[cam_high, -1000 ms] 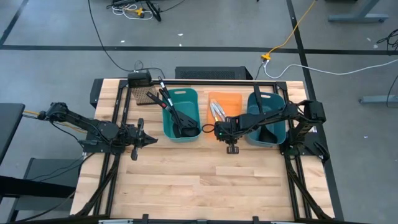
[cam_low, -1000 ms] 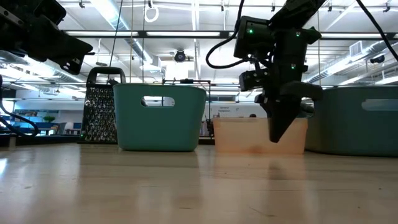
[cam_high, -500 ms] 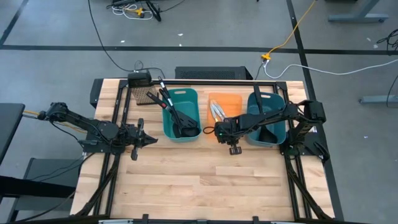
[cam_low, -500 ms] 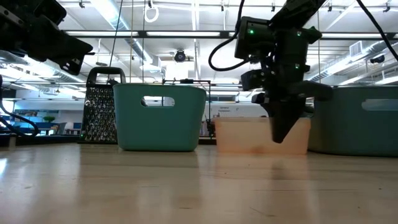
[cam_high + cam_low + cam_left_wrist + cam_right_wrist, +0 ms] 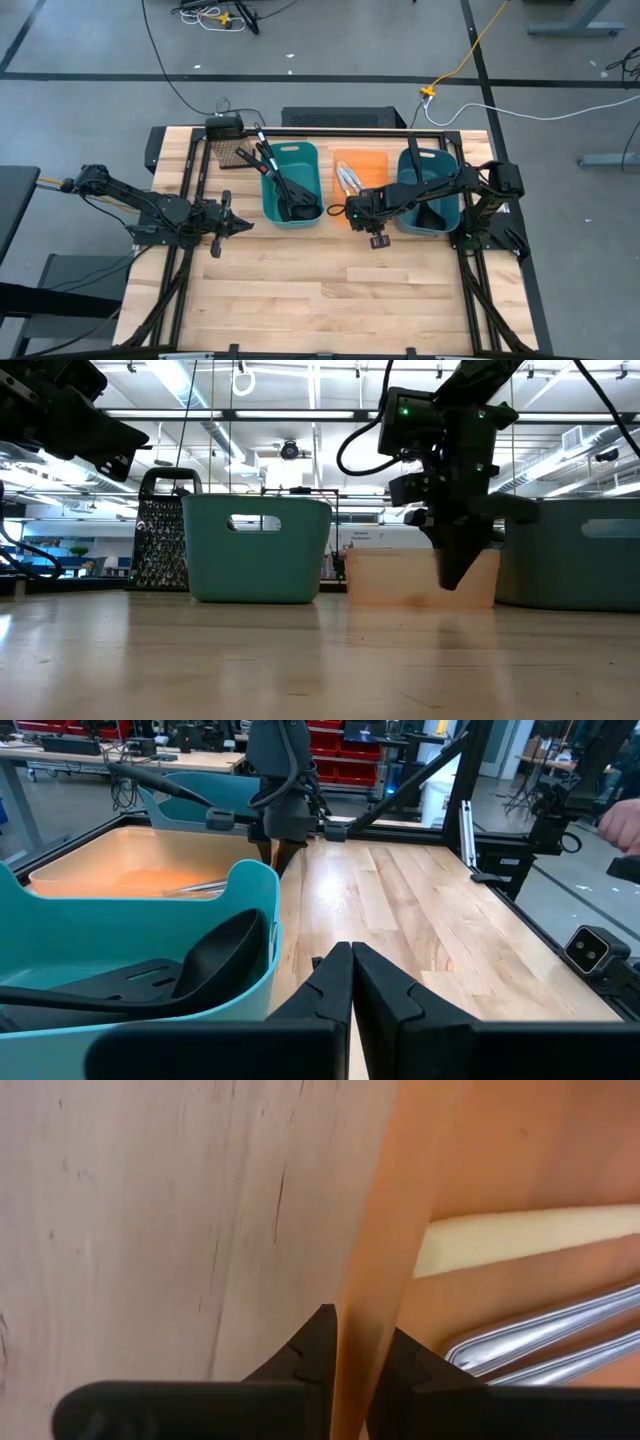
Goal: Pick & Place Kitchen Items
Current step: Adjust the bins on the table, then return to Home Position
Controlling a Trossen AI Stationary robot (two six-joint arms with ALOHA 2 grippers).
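Butcher-block wood fills the table [image 5: 300,290], and on it stand three bins in a row along the far side: two teal, one orange. That left teal bin [image 5: 290,185] carries the black utensils [image 5: 283,190], at least one ladle and one slotted spatula, with several long handles sticking out over its far rim; an exact count can't be had from above. From the left wrist view one ladle [image 5: 215,955] and one slotted spatula [image 5: 125,978] lie inside it. Next along, the orange bin [image 5: 362,160] holds slim silver knives [image 5: 348,178], two clear in the right wrist view [image 5: 545,1330], plus one pale yellow handle [image 5: 520,1240] beside them. Over at the near wall of that orange bin sits the right gripper [image 5: 375,232], fingers nearly together and pinching the thin orange wall between them, one finger inside, one outside. The second teal bin [image 5: 430,165] is partly covered by the right arm. One metal grater [image 5: 160,535] stands at the far left corner. Well off to the left, the left gripper [image 5: 228,226] hangs above bare wood, clenched on nothing.
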